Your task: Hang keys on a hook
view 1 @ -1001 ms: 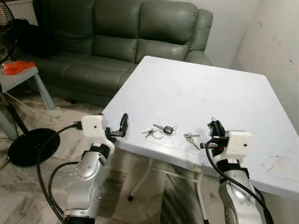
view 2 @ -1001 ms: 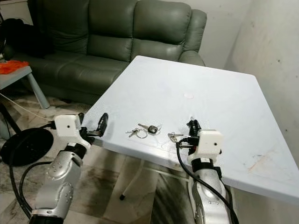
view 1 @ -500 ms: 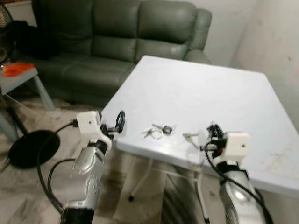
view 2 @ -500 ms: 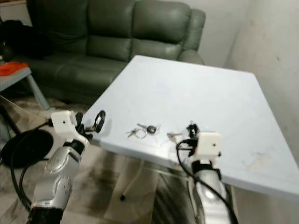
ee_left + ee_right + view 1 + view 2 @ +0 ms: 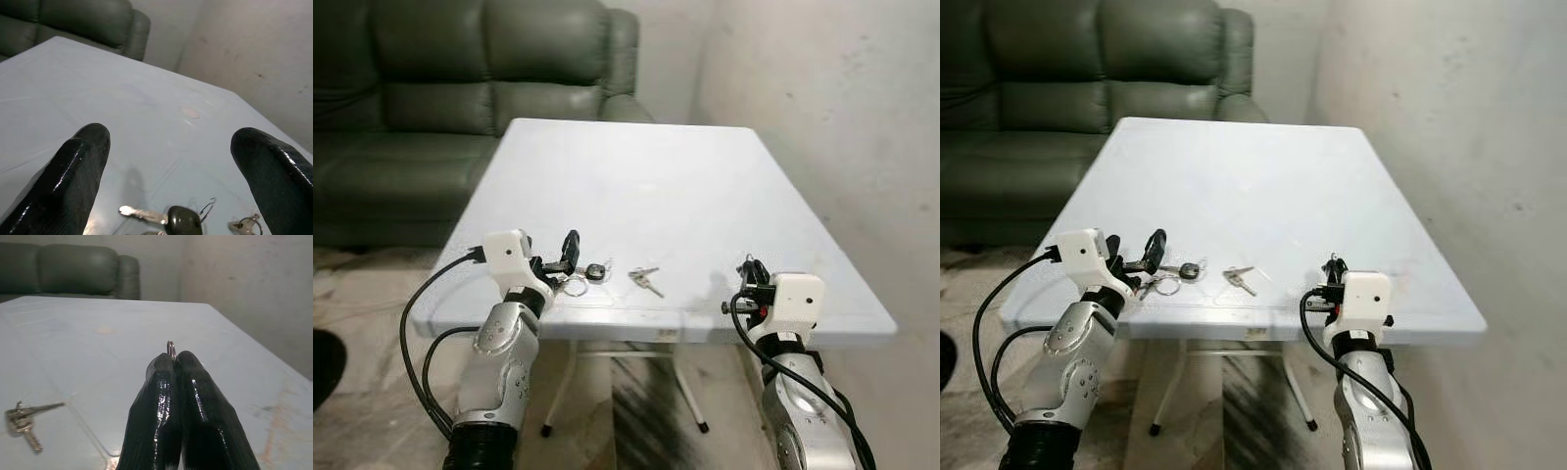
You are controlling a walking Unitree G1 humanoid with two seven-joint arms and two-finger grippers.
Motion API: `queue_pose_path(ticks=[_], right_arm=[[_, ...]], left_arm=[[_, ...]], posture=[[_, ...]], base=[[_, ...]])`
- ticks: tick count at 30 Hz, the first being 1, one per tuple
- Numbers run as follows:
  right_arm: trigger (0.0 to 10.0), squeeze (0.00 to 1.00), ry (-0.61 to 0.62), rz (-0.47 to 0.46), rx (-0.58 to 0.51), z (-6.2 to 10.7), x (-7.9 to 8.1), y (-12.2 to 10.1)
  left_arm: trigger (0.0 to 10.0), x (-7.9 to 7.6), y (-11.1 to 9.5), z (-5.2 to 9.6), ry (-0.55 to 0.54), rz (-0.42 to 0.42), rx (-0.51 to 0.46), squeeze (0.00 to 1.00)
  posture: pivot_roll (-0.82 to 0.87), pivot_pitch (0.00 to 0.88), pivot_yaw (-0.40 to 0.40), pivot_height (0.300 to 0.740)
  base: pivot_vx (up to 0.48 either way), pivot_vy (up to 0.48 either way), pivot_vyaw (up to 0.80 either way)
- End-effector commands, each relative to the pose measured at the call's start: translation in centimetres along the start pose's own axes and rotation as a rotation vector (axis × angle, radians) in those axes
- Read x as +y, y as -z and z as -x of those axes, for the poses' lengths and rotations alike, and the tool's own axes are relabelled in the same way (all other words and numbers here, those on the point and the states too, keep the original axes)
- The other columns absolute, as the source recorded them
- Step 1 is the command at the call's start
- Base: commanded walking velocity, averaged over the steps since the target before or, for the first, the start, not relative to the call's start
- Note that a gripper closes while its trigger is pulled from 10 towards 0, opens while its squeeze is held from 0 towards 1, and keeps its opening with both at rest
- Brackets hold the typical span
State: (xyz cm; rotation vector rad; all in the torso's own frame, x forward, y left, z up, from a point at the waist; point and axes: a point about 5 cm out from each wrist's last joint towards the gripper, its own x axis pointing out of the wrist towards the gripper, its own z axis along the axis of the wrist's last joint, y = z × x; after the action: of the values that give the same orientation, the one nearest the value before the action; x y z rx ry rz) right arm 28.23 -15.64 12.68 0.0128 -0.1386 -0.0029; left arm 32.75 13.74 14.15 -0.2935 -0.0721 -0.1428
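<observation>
Change since earlier frame: left end effector [image 5: 570, 253] moved in over the surface [image 5: 636, 186] edge to the black-headed key bunch [image 5: 587, 274]; camera swung right.
Left end effector: fingers spread, nothing held, bunch just beyond its tips.
Right end effector [image 5: 750, 271]: clenched on a small metal ring [image 5: 171, 350], right of the bunch.
Silver keys [image 5: 644, 279]: between bunch and right end effector.
Sofa [image 5: 431, 108]: behind surface.

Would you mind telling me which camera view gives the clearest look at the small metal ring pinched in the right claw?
The right wrist view: the ring pokes up just above the shut fingertips of the right claw, against the pale table. In the eye views the claw is small and the ring is just a tiny loop.
</observation>
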Motion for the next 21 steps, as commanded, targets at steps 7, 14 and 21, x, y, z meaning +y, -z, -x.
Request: queue_pose_path(ticks=[7,14,21], right_arm=[[10.0,0.0,0.007,0.001,-0.003,-0.65,-0.06,-0.13],[10.0,0.0,0.002,0.0,-0.007,-0.85,0.04,-0.23],[10.0,0.0,-0.006,0.001,-0.005,-0.87,0.17,-0.15]], left_arm=[[10.0,-0.46,0.05,-0.51,0.021,-0.025,0.002,0.0],[10.0,-0.58,0.06,-0.64,0.028,-0.02,0.002,0.0],[10.0,-0.62,0.27,-0.76,0.009,-0.022,0.01,0.0]], posture=[[-0.06,0.0,-0.037,0.74],[-0.06,0.0,-0.037,0.74],[-0.07,0.0,-0.042,0.74]], base=[[0.0,0.0,-0.75],[0.0,0.0,-0.76],[0.0,0.274,-0.75]])
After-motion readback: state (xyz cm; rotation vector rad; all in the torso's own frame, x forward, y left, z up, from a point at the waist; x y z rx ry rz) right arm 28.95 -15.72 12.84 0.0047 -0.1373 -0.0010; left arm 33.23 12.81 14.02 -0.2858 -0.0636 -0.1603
